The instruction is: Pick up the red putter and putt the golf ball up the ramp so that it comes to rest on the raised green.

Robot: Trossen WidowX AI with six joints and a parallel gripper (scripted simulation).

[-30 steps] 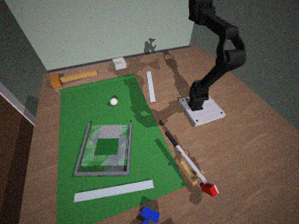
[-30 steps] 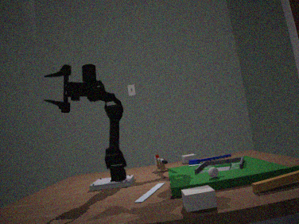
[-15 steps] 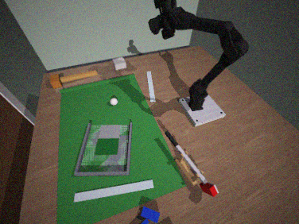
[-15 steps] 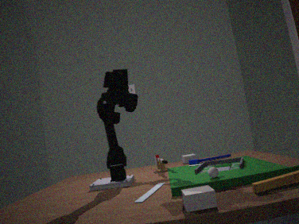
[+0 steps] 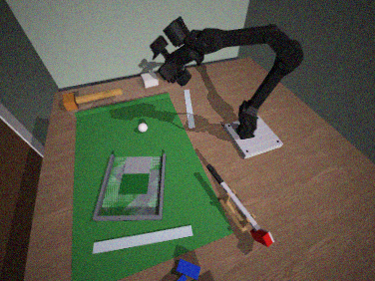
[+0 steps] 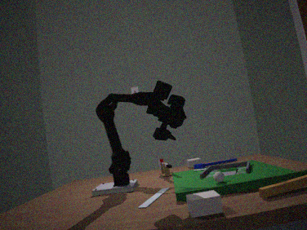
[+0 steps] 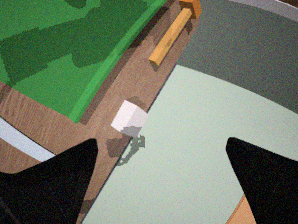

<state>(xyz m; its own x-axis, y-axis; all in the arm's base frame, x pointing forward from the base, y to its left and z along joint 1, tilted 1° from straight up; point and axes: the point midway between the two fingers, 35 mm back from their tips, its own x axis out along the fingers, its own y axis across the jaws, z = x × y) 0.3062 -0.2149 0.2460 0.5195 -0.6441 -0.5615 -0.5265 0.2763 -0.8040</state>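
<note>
The top view looked steeply down over the whole tabletop (image 5: 319, 189) from its near edge. The exterior view sat low and far off at the opposite side, facing the wall. The wrist view looked down from the hand — all three shared the green mat (image 5: 95, 144) (image 6: 245, 179) (image 7: 60, 36).
</note>
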